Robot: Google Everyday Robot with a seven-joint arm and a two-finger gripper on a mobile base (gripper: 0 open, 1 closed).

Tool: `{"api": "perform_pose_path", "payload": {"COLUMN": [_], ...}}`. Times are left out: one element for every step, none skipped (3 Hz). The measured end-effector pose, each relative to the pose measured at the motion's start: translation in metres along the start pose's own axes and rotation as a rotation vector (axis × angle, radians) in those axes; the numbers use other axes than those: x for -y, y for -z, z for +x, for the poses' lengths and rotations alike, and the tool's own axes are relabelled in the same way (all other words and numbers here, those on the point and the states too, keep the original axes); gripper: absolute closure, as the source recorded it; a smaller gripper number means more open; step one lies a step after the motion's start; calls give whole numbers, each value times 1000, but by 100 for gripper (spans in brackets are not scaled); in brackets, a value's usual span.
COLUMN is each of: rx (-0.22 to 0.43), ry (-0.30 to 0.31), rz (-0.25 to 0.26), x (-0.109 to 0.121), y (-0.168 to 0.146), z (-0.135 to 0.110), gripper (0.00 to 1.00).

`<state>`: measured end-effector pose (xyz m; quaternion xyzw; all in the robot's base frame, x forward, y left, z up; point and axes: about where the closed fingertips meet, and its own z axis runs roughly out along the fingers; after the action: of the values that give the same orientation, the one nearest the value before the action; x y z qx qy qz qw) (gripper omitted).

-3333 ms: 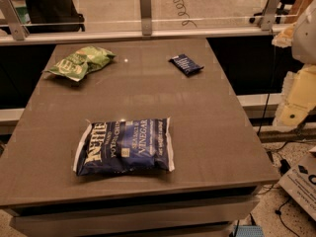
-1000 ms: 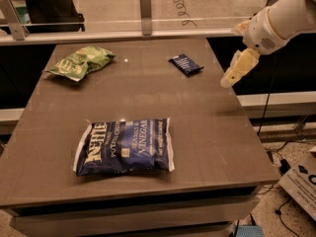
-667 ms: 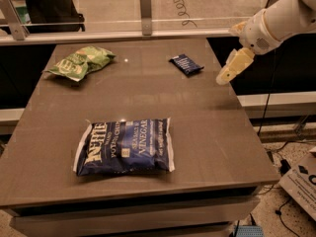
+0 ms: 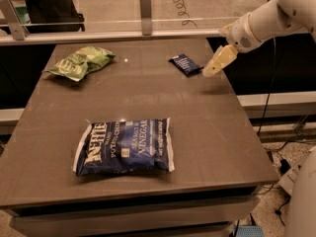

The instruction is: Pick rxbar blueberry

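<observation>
Tool [image 4: 212, 67] hovers just beside rxbar blueberry [image 4: 185, 64], arm [image 4: 276, 19] cut off

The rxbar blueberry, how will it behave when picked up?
The rxbar blueberry lies flat and thin, so it probably won't roll and is likely light. On the smooth table it may slide if nudged. The gripper hovers close beside it.

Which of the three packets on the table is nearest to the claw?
The small dark blue snack bar, right beside the claw at the far right corner. The green chip bag and the large blue chip bag lie much farther away.
</observation>
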<state>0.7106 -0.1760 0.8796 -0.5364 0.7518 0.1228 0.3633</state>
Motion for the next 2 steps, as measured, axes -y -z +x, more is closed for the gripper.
{"api": "perform_pose_path", "payload": {"rx": [37,59], "ry": [-45,-80], "rz": [-36,-85], "x": [0,-8], "y": [-25,-49], "z": [-8,-14], "gripper": [0,0]}}
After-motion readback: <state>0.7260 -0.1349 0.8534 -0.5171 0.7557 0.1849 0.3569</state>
